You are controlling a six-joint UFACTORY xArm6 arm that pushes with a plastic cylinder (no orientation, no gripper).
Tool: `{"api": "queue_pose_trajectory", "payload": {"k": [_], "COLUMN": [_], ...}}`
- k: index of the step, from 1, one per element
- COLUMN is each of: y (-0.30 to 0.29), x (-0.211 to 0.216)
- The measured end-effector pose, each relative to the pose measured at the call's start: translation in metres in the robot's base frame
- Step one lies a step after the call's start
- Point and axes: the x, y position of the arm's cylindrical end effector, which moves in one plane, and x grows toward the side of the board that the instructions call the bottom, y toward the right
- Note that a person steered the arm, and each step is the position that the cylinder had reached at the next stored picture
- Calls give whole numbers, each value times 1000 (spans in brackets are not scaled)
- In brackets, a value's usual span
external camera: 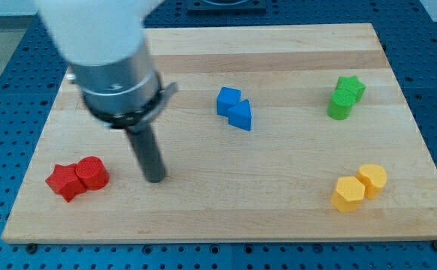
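Observation:
My tip [155, 178] rests on the wooden board [278, 195] at the lower left. Nearest to it is a red cylinder [93, 172], a short way to its left and not touching. A red star-shaped block [64, 181] sits against that cylinder's left side. Up and to the right of the tip lie a blue cube-like block [228, 100] and a blue triangular block [241, 116], pressed together.
A green star [350, 86] and a green cylinder [339, 106] sit together at the upper right. At the lower right a yellow hexagonal block [348, 194] touches a yellow heart-shaped block. Blue perforated table surrounds the board.

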Motion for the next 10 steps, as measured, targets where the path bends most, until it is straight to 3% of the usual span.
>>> {"api": "queue_pose_trajectory", "payload": {"k": [2, 4, 10], "y": [103, 154, 125], "x": [-36, -68, -91]}}
